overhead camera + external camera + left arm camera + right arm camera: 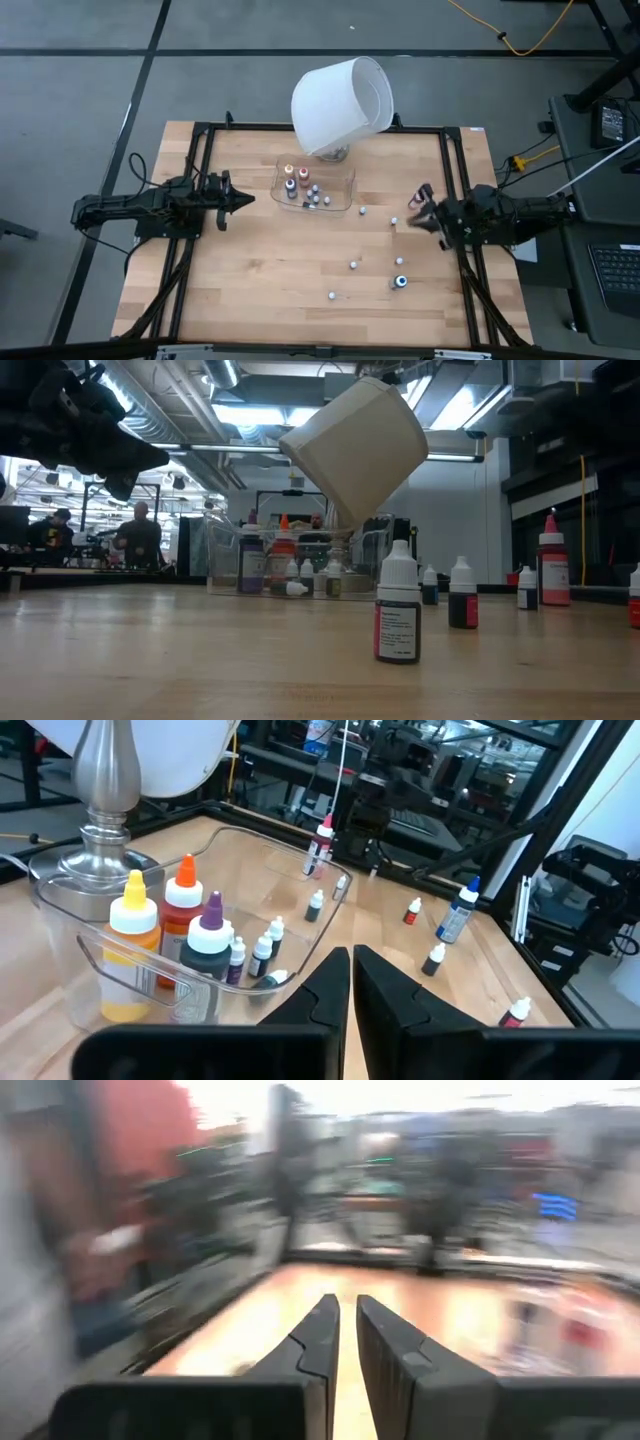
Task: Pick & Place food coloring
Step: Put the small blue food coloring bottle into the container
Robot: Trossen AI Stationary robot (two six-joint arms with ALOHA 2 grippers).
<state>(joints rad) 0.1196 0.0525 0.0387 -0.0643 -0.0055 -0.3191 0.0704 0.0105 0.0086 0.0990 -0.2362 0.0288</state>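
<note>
Hovering left pincer closed, empty, beside tray; right pincer slightly open, empty.

You see food coloring bottles capped orange, yellow, purple, blue and red, a clear tray, a white lampshade on its silver base, and the pale wood-grain table framed black.
</note>
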